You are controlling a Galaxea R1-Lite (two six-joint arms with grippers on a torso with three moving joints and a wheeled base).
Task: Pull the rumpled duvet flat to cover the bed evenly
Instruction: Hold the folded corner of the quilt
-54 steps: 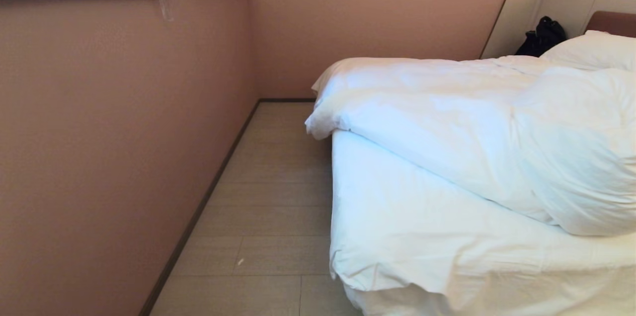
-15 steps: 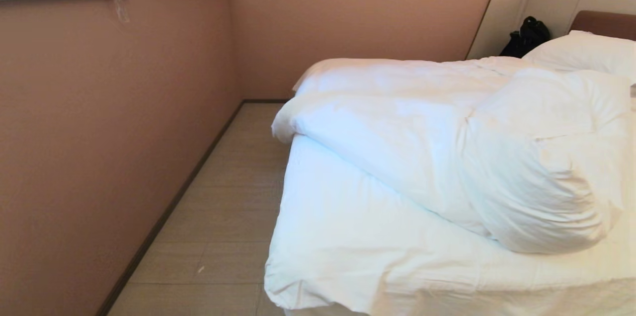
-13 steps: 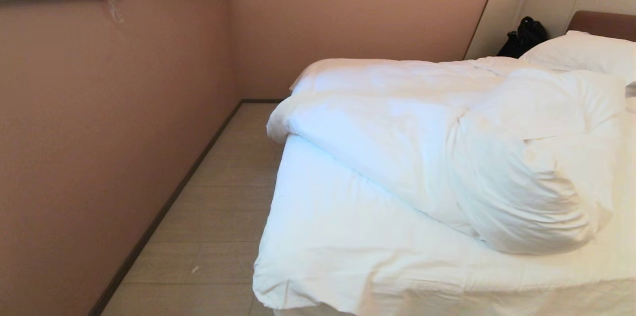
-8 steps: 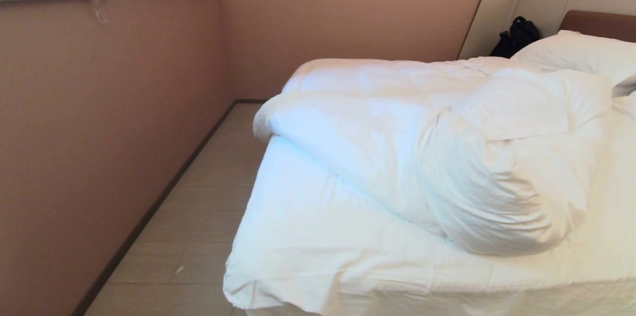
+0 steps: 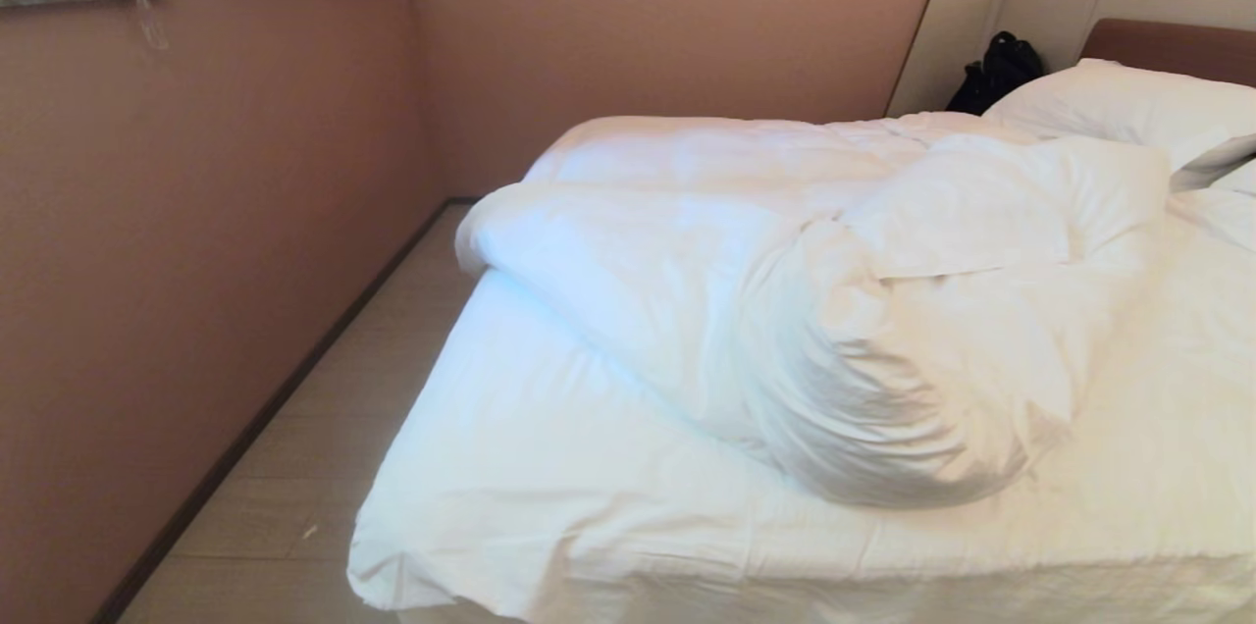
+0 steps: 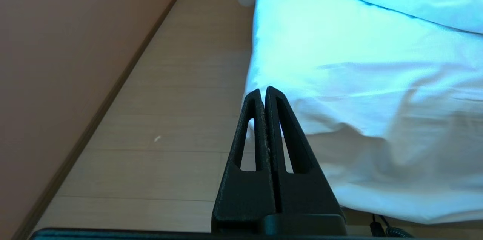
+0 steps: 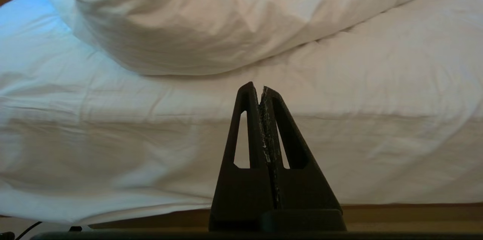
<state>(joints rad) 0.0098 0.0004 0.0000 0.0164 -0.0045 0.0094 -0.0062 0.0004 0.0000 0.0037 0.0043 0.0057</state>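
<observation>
Task not yet started: duvet [image 5: 834,310] lies bunched across bed [image 5: 549,496] (foot end bare), my left gripper [image 6: 264,93] and right gripper [image 7: 260,89] both pressed together, holding nothing.

Open strip of floor [image 5: 324,428] running between wall [image 5: 196,241] and left edge of bed [image 5: 549,506]. Flat sheet bare along the foot edge and near left corner. Past that, blocked by duvet [image 5: 844,330] heaped across the middle. Pillow [image 5: 1128,104] and black bag [image 5: 991,75] crowding the head end.
</observation>
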